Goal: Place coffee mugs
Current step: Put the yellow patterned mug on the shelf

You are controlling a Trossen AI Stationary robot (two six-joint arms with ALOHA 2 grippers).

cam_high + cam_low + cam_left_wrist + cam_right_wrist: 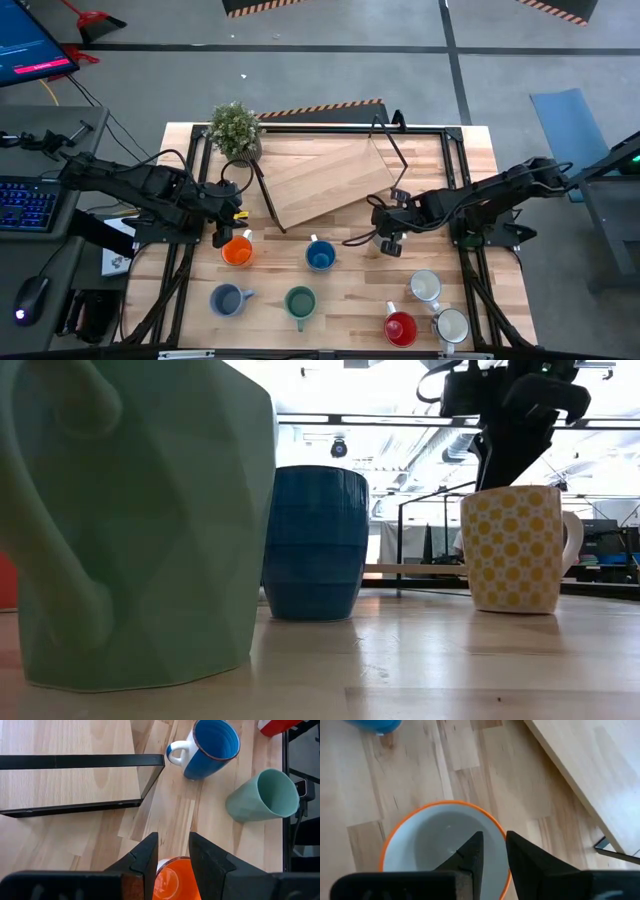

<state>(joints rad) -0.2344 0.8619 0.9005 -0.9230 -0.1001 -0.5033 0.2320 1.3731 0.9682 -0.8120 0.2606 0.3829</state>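
While the cream mug (515,550), patterned in yellow with an orange rim, stands flat on the worktop (350,300) just off the near right corner of the tilted wooden board (320,180), the right gripper (493,836) reaches down over it. Its jaws stand narrow and part open above the mug's mouth, not yet gripping the wall. The orange mug (237,251) sits just off the board's near left corner. The left gripper (173,836) hovers right over it, its jaws narrow with the mug's rim showing between them, holding nothing that I can see. The bright blue mug (320,257) stands between the two, also near the board's front edge.

To do this step well, I judge the right arm should raise the cream mug straight up before it travels anywhere, so the base does not drag or tip. A pinch on one wall lets the cup swing, so slow, level motion suits it. The board's black frame (400,150) is close by and wants clearance.
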